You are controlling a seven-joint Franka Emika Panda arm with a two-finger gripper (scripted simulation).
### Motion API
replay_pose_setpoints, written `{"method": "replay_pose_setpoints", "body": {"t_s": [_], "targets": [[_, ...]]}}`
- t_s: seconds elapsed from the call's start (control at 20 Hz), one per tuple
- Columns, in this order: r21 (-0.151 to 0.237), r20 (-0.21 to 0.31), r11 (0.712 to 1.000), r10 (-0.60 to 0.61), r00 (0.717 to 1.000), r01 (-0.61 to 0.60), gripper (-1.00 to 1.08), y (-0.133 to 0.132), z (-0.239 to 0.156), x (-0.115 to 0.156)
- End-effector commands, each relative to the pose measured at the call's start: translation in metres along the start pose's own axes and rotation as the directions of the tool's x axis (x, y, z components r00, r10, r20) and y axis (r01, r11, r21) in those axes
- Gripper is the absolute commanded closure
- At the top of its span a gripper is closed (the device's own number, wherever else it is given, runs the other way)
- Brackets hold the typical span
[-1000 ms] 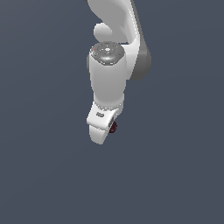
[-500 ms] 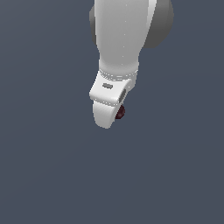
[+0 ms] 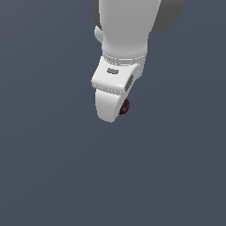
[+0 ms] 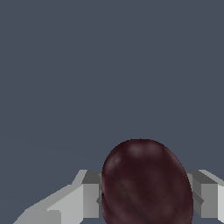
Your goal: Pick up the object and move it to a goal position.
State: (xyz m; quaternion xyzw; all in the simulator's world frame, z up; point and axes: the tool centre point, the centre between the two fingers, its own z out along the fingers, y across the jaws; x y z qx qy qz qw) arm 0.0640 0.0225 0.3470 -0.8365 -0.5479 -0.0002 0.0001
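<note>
Object: dark maroon ball (image 4: pixel 146 183), faintly mottled, rounded, slightly oval in the wrist view.
Object position: between the gripper's fingers (image 4: pixel 89 197), touching both; in the exterior view only a sliver shows (image 3: pixel 125 107) beside the white finger housing.
Gripper: white gripper (image 3: pixel 118 109), pointing down, closed on the ball.
Arm: white wrist and forearm (image 3: pixel 126 31) rising out of frame above.
Background: plain grey-blue field (image 3: pixel 48 167) all around; whether it is a surface cannot be told.

You see a dark maroon ball (image 4: pixel 146 183) with faint paler mottling and a thin dark line across its skin, sitting between the jaws of the white gripper (image 3: pixel 115 110), whose fingers (image 4: pixel 89 194) show grey inner faces. Behind everything lies flat slate-blue background (image 3: pixel 48 167).
</note>
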Motion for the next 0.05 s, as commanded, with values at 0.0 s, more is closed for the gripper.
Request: {"method": "replay_pose_setpoints", "body": {"t_s": [0.0], "targets": [[0.0,0.0,1.0,0.0,1.0,0.0,1.08,0.0004,-0.0013,0.0003]]}}
